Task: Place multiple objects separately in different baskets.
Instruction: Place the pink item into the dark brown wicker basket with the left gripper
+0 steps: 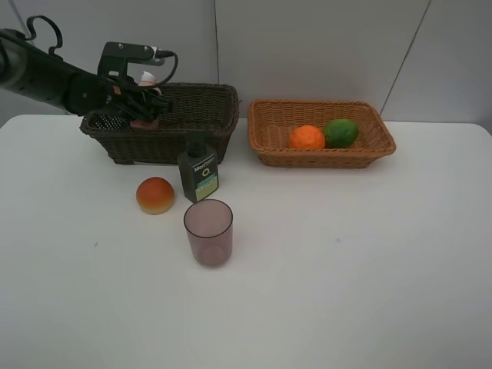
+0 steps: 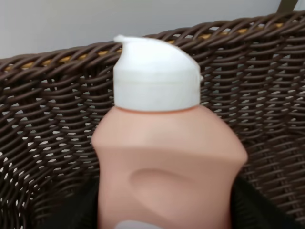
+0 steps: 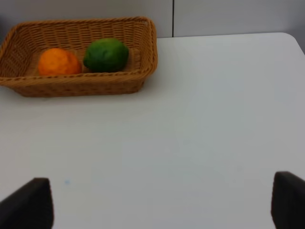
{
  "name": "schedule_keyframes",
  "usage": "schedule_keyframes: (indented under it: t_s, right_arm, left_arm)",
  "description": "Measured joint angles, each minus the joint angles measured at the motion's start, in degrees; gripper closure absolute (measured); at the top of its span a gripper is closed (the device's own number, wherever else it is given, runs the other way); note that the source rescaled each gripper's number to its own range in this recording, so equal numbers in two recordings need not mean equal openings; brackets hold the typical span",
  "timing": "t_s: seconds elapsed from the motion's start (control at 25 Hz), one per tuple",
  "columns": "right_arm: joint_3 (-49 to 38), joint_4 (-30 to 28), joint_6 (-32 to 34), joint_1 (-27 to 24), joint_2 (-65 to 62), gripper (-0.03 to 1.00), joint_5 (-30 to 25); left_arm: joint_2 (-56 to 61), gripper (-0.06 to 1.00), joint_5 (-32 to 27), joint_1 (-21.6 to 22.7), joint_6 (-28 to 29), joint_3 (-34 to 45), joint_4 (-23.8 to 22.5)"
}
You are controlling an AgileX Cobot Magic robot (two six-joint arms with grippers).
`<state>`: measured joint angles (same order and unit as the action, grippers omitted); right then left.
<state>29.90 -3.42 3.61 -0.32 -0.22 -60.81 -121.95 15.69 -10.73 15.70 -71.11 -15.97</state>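
The left fingers (image 2: 259,210) grip a small pink plastic bottle (image 2: 167,162), white-capped and upright, within the deep dark brown wicker basket (image 2: 47,119). The right fingers (image 3: 26,205) stand wide apart, empty, above the white surface (image 3: 200,119). An orange mandarin (image 3: 58,62) and a green lime (image 3: 106,55) lie in the shallow tan wicker basket (image 3: 76,85).

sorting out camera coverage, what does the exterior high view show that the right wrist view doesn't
Only exterior high: the left gripper holding the pink bottle at the dark basket, plus the peach, green bottle and cup. Only right wrist: the right gripper, jaws open. Both: the tan basket holding the mandarin and lime, and the table.
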Motion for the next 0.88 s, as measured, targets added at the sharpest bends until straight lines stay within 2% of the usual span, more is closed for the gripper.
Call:
schedule_keyframes:
  t_s: [0.2, 0.56, 0.64, 0.76, 0.88]
  right_arm:
    - [0.0, 0.0, 0.0, 0.0, 0.0, 0.00, 0.0]
    - [0.0, 0.0, 0.0, 0.0, 0.0, 0.00, 0.0]
    - [0.0, 0.0, 0.0, 0.0, 0.0, 0.00, 0.0]
    - [0.0, 0.0, 0.0, 0.0, 0.0, 0.00, 0.0]
    - [0.0, 0.0, 0.0, 0.0, 0.0, 0.00, 0.0]
  left_arm:
    - [-1.0, 0.30, -0.6, 0.0, 0.0, -1.3, 0.1]
    - [-1.9, 0.30, -2.0, 0.0, -0.1, -1.4, 4.4]
    - [-1.9, 0.22, -2.0, 0.0, -0.1, -1.4, 5.5]
    - [-1.9, 0.02, -2.7, 0.0, -0.1, -2.6, 6.1]
    - [-1.7, -0.03, -5.9, 0.0, -0.1, -4.8, 6.2]
